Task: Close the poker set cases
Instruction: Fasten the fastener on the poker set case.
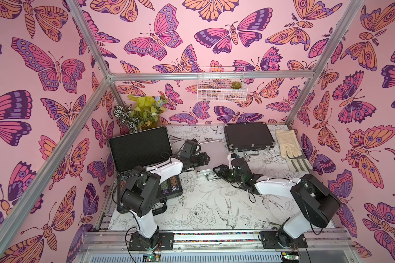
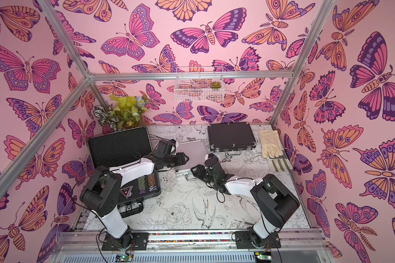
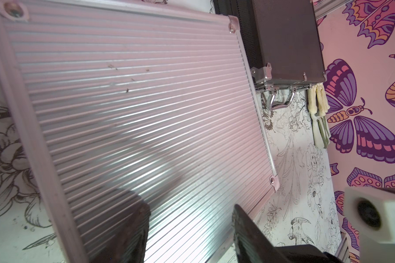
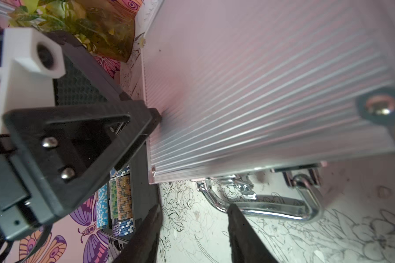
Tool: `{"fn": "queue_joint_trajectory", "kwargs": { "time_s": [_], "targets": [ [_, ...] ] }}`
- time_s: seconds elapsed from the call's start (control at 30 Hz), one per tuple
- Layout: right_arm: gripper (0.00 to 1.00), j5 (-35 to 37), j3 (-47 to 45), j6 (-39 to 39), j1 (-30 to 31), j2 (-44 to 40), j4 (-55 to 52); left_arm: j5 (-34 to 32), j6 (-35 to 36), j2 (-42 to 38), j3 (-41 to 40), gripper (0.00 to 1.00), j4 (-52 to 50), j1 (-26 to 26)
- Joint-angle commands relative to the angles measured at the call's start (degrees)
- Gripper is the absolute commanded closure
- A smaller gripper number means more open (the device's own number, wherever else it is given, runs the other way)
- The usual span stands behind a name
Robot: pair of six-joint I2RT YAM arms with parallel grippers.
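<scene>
The small silver aluminium case [image 1: 213, 151] lies on the bench [image 1: 203, 205] between the two grippers, its ribbed lid down over the base; whether it is latched cannot be told. The left gripper [image 3: 189, 232] hangs over the lid with its jaws apart and nothing clamped between them, and in the right wrist view one of its fingertips [image 4: 155, 116] touches the ribbed surface near the lid's edge. The right gripper [image 4: 194, 227] sits just in front of the same case, low over the bench, released and holding nothing. The case's chrome handle [image 4: 260, 209] lies flat on the bench directly ahead of the right gripper's fingers and apart from them. On the outer side of the left gripper, beside the left arm, the large black case [image 1: 140, 148] stands open with its lid raised and leaning back, and rows of poker chips [image 4: 123, 198] show in its base. Beyond the right gripper, toward the back wall, the medium black case [image 1: 249, 136] lies closed with its handle facing forward. Just beside it, on the side away from both grippers, lies a cream work glove [image 1: 287, 144].
</scene>
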Motion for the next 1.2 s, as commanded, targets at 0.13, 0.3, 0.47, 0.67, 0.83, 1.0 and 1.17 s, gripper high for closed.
{"fn": "queue_joint_trajectory", "kwargs": {
  "time_s": [0.13, 0.3, 0.47, 0.67, 0.83, 1.0, 1.17],
  "targets": [
    [0.51, 4.4, 0.4, 13.9, 4.4, 4.5, 5.0, -2.6, -0.9, 4.1, -3.8, 0.4, -10.5, -0.2],
    [0.5, 9.8, -1.2, 19.0, 7.0, 6.4, 9.9, -2.7, -1.1, 3.2, -4.5, 0.4, -10.5, -0.3],
    [0.4, 12.0, -1.9, 19.7, 7.2, 7.1, 11.1, -3.1, -0.9, 2.3, -4.9, 0.4, -10.5, -0.3],
    [0.3, 12.3, -1.8, 19.2, 7.1, 7.5, 11.6, -2.8, -1.0, 2.8, -4.7, 0.4, -10.4, -0.3],
    [0.29, 12.3, -1.8, 19.5, 6.1, 8.0, 12.4, -2.9, -1.1, 2.7, -4.9, 0.4, -10.4, -0.2],
    [0.01, 12.0, -0.6, 18.4, 5.3, 8.1, 11.1, -3.1, -1.0, 2.6, -5.1, 0.4, -10.5, -0.3],
    [0.01, 12.1, -0.2, 18.5, 5.1, 8.3, 11.2, -3.2, -0.9, 2.6, -5.4, 0.4, -10.5, -0.3]
  ]
}}
